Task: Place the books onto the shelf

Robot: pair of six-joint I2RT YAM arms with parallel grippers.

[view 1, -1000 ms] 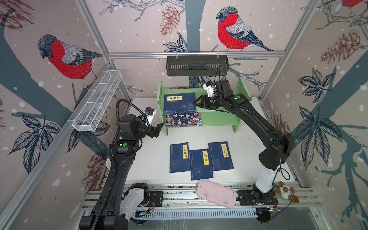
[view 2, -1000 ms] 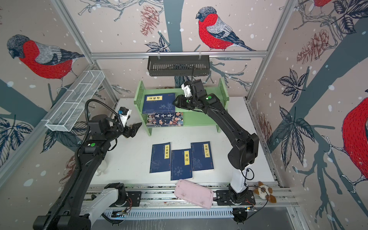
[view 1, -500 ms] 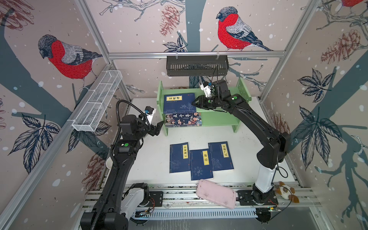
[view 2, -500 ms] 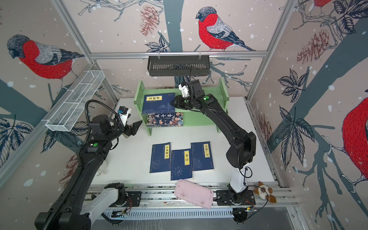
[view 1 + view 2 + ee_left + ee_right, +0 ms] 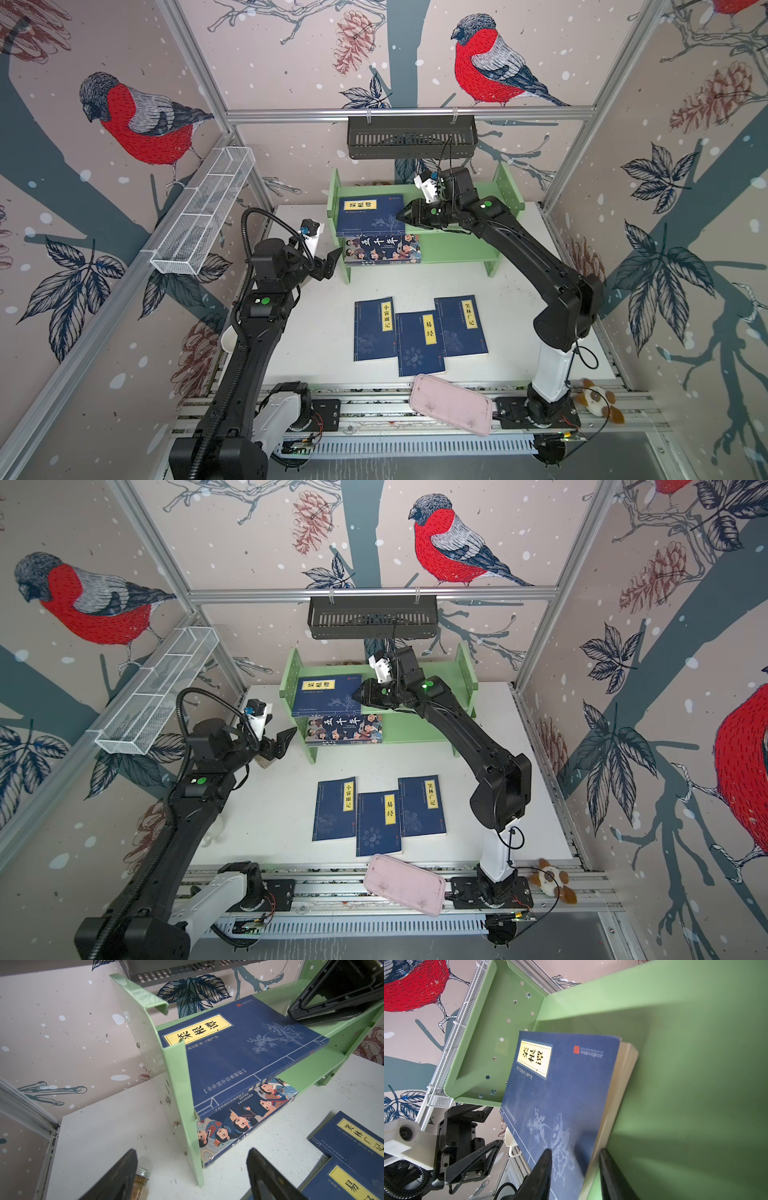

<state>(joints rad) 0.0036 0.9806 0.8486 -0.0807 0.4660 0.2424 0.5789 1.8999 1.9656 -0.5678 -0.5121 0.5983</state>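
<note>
The left pincer (image 5: 326,266) hovers just outside the left side panel of the shelf (image 5: 457,251), about level with the upper tier. Its fingers are spread wide with nothing between them. It looks parked there to stay clear of the shelf front, or ready to steady the rack.

Inside the shelf, hard against that left panel, two books lie flat. The cartoon-covered book (image 5: 382,248) is on the lower tier. A navy book (image 5: 370,216) sits on the upper tier directly above it, yellow label toward the panel. Laying them flat and pushed to that end probably keeps thin paperbacks from toppling and leaves the rest of the shelf free.

At the navy book's right edge is the right pincer (image 5: 575,1159), reaching in along the upper tier. It is partly closed. One finger lies over the cover and the other is beside the page edge, so it straddles the book's corner. Whether it actually pinches the book or only rests around it, I cannot tell.

In front of the shelf, on the desk (image 5: 316,324), three more navy books (image 5: 419,343) lie side by side, face up, not yet shelved.
</note>
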